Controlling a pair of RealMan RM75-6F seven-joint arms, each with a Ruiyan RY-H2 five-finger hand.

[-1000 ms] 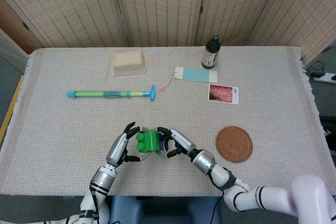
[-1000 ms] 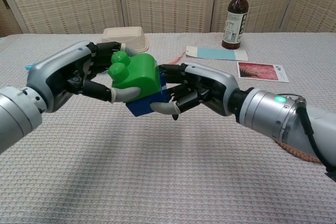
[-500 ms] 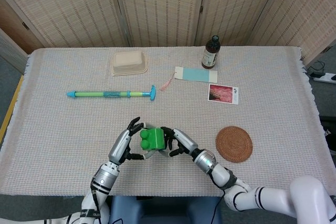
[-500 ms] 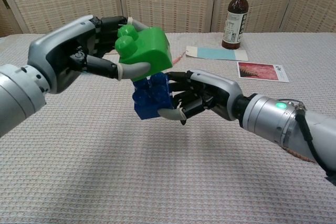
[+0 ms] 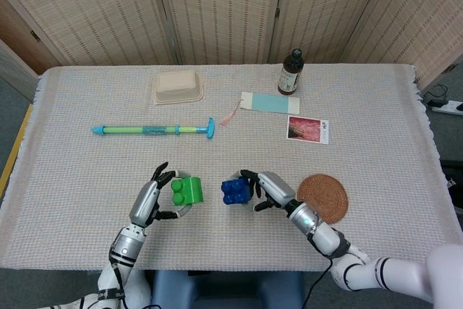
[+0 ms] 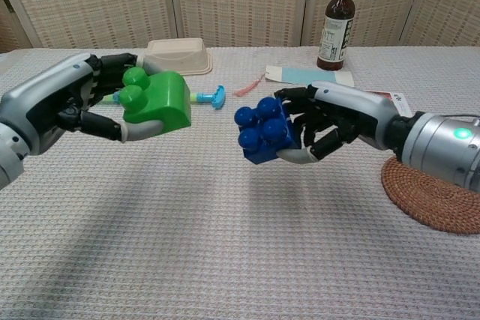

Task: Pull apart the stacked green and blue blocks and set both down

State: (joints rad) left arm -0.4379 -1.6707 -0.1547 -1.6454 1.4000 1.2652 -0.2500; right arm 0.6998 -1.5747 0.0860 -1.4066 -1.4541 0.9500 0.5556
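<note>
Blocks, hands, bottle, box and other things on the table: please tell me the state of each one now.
Green block: held by left hand, off the table, apart from blue block.
Blue block: held by right hand, off the table.
Bottle: upright, capped.
Box: closed, on the table.
Coaster: flat, nothing on it.
Photo: flat, face up.

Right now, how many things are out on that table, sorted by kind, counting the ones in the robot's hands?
Blocks: 2, green block in left hand, blue block in right hand
Bottle: 1
Lidded container: 1
Blue-green stick tool: 1
Woven coaster: 1
Paper items: 2, blue tag, photo card
Total: 8
</note>
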